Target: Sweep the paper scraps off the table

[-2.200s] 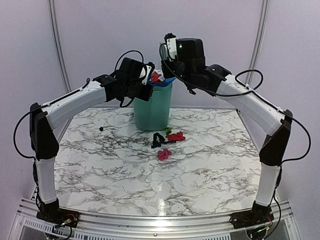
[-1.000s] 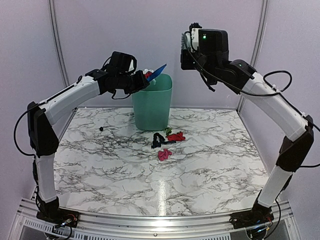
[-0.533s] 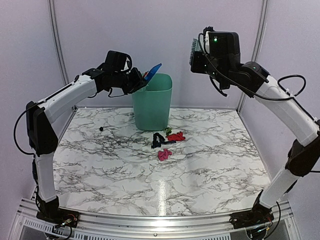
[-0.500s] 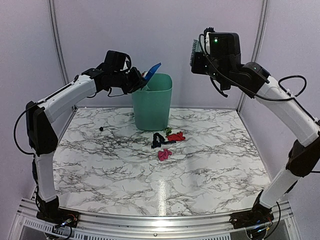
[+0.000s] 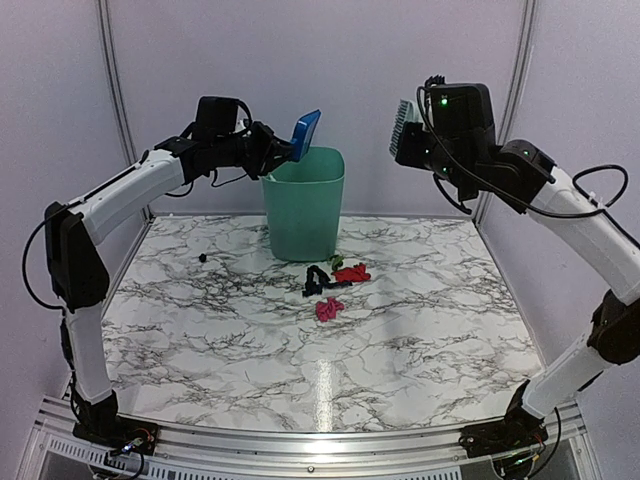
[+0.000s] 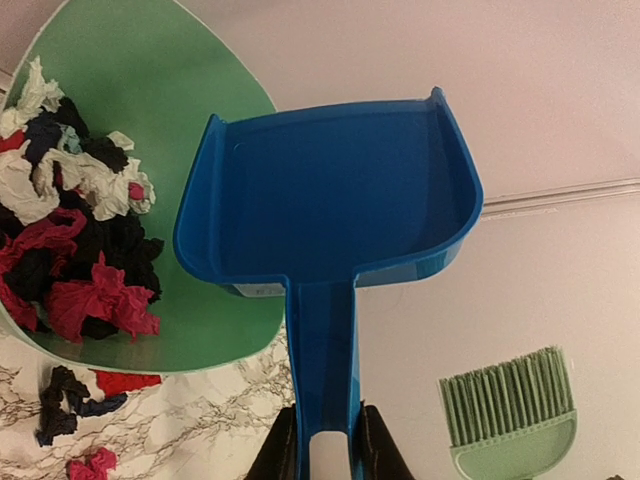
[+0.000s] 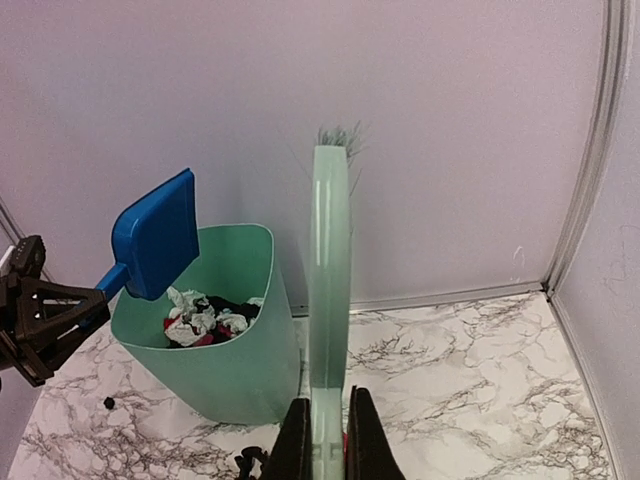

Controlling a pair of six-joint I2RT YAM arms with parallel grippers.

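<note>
Over the far edge of the table point(image 5: 430, 340), the left gripper point(image 6: 322, 456) is clenched on the handle of the blue dustpan point(image 5: 306, 133), which is tipped up just above the rim of the green waste bin point(image 5: 303, 215). The right gripper point(image 7: 320, 436) clamps the handle of the green hand brush point(image 5: 403, 127), raised high and well apart to the right.

The job looks partly done. A heap of paper scraps point(image 6: 70, 250) already sits in the bin and the pan is empty (its floor shows bare blue). A small cluster of red, black, green and magenta scraps point(image 5: 335, 285) lies on the marble just near the bin's foot, and one tiny black bit point(image 5: 203, 257) sits alone to the far left. Both would need at least one more sweep.

Only the wrist views look down into the bin and show its contents. The top view shows the whole leftover cluster, of which the left wrist view catches most.
</note>
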